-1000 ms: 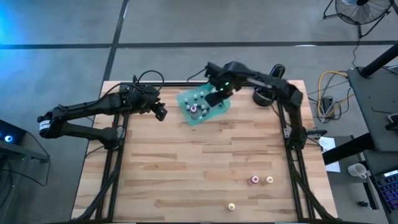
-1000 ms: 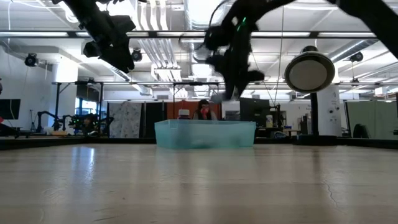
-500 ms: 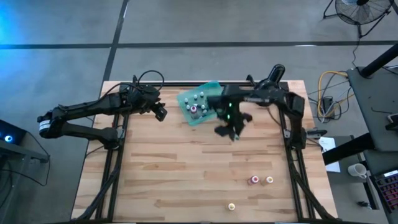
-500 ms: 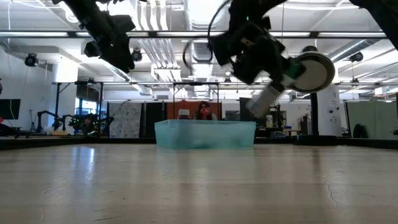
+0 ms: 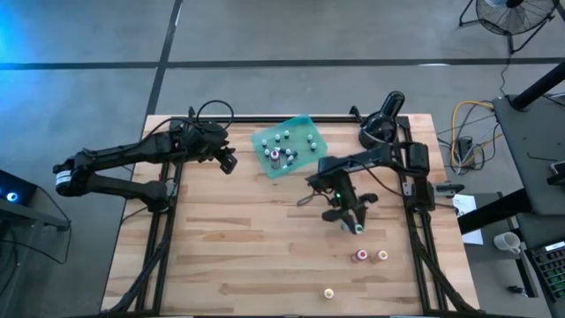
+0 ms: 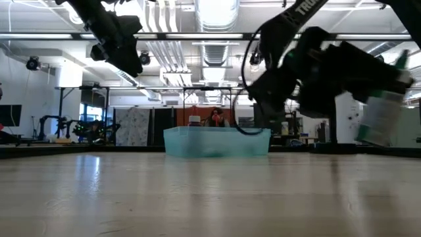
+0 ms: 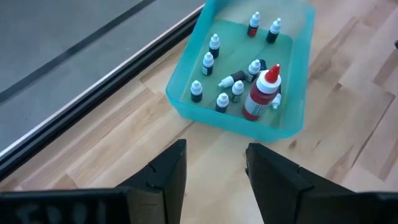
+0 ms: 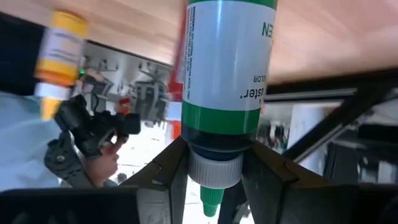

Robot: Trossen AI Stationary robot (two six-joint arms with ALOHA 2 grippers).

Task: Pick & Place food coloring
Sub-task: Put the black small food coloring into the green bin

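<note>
Lower right of the high view: three small bottles stand loose on the counter.

Just above them: right gripper, clenched on a green food coloring bottle with a white label, green band, white collar and green tip (held by the neck).

Step, as judged: carrying for placement. The next move calls for lowering it beside the three without toppling them.

Upper centre: teal tray, with more small bottles inside.

Upper left: left gripper, released and empty.
</note>
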